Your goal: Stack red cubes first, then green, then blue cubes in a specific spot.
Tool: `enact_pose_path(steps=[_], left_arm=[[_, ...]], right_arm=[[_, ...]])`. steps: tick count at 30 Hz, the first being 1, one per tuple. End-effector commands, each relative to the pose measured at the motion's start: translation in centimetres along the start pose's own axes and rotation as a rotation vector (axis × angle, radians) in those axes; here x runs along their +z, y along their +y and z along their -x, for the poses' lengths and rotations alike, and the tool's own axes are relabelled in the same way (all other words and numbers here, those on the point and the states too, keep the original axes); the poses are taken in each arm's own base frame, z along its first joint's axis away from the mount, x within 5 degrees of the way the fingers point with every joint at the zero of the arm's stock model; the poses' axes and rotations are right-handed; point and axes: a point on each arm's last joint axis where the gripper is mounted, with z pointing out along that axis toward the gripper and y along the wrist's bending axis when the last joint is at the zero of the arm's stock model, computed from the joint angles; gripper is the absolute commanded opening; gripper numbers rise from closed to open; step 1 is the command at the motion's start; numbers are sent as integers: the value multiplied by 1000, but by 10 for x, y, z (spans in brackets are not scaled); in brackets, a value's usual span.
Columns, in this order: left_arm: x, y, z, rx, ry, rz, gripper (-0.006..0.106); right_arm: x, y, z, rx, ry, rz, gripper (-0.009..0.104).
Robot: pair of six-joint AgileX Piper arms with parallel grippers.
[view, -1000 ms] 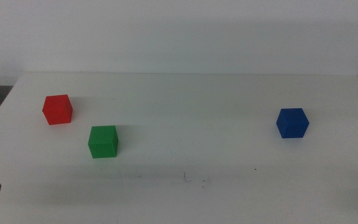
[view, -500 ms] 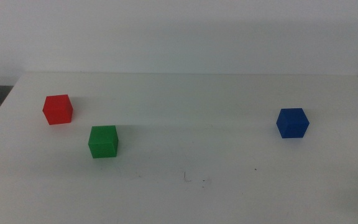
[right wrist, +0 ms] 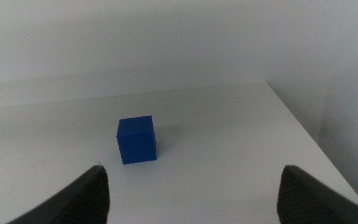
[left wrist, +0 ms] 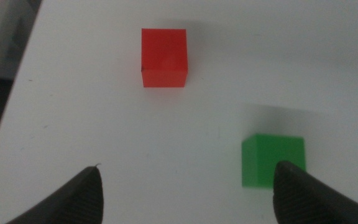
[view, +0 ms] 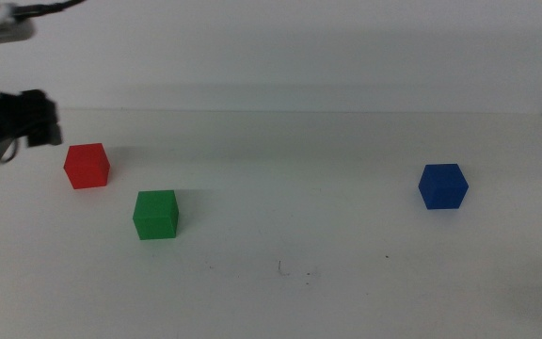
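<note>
The light around me is even, soft and bright, washing the white table [view: 346,235] almost flat. Shadows are faint: a pale smear beside the green cube [view: 156,214], another behind the blue cube [right wrist: 136,140]. No glare anywhere. My left gripper [view: 28,120] shows smeared and dark at the middle view's edge. In my wrist views my own jaw tips sit blurred, out of focus. Everything looks slightly grainy.
</note>
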Motion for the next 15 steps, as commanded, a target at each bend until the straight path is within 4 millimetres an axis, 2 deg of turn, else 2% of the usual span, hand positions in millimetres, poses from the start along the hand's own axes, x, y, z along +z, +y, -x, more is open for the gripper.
enact_pose_path(steps=[1,8,15], left_arm=[[23,-1,19,-26,29,5,94],[106,3,65,38,154,33,94],[167,12,84,45,283,46,94]], right_arm=[[0,0,0,-13,-10,-5,89],[0,0,0,-13,-10,-5,89],[0,0,0,-13,-10,-5,89]])
